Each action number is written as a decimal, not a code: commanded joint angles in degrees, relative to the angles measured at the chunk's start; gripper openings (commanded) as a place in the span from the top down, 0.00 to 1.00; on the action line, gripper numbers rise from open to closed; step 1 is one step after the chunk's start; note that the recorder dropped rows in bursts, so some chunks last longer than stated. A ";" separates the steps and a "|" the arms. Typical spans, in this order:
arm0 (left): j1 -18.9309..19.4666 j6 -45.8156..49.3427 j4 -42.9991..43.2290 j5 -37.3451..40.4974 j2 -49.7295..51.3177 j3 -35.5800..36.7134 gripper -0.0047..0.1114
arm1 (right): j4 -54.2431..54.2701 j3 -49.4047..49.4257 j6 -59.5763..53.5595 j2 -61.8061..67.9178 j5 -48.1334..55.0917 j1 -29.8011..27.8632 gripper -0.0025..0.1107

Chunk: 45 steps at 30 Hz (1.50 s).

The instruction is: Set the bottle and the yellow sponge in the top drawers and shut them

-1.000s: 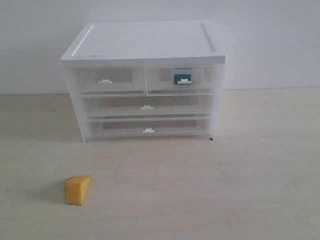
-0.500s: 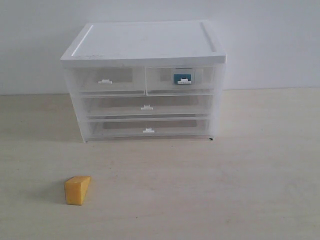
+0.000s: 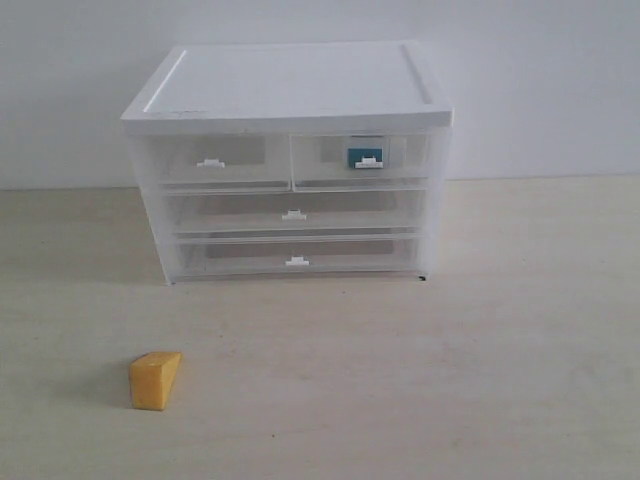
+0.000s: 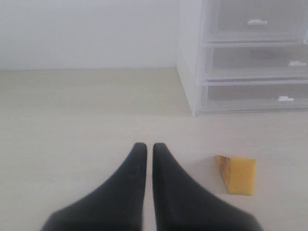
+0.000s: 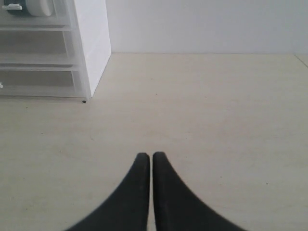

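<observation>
Left gripper (image 4: 145,147) hovers low over the table (image 4: 72,120) with its two black fingers pressed together and nothing between them: clenched and empty. Just off to one side of its tips lies the yellow sponge (image 4: 237,174), a wedge resting on the table, apart from the fingers and well short of the cabinet (image 3: 290,85). Right gripper (image 5: 145,156) is likewise clamped on nothing, over bare table on the other side, with the cabinet's corner some way ahead of it.

At the cabinet, the top left drawer (image 3: 240,155) looks pushed in and shows nothing inside; its white clip handle (image 3: 210,162) sits at the middle of the front. The top right drawer (image 3: 395,160) also looks closed, and the bottle (image 3: 365,156) shows through its clear front as a teal patch behind that drawer's own clip. Judging from how things lie, the bottle half is done and the sponge half is not yet begun.

Risks from here, as I judge them: the jaws must spread before coming down, or the closed tips will simply shove the light foam wedge across the table. Its sloped faces could let it squirt out of a pinch taken across the taper — a grip on the flat parallel sides seems safer. The clip handle is small; a poor hook could drag the whole light cabinet forward rather than open the drawer, or catch the full-width drawer (image 3: 240,212) below instead.
</observation>
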 commanded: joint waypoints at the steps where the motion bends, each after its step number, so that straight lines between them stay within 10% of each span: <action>1: 0.20 0.21 -0.41 0.00 -0.17 0.20 0.92 | 0.12 0.28 -0.09 -0.26 -0.50 -0.12 0.98; 22: 0.20 -10.81 -4.96 -50.73 1.10 -0.77 0.92 | 0.12 0.28 -0.09 -0.26 -0.50 -0.12 0.98; 36: 0.06 -7.55 2.95 -29.07 40.66 -28.10 0.92 | 0.12 0.28 -0.09 -0.26 -0.50 -0.12 0.98; 45: -8.44 -7.98 4.76 -40.79 61.12 -28.08 0.92 | 0.12 0.28 -0.09 -0.26 -0.50 -0.12 0.98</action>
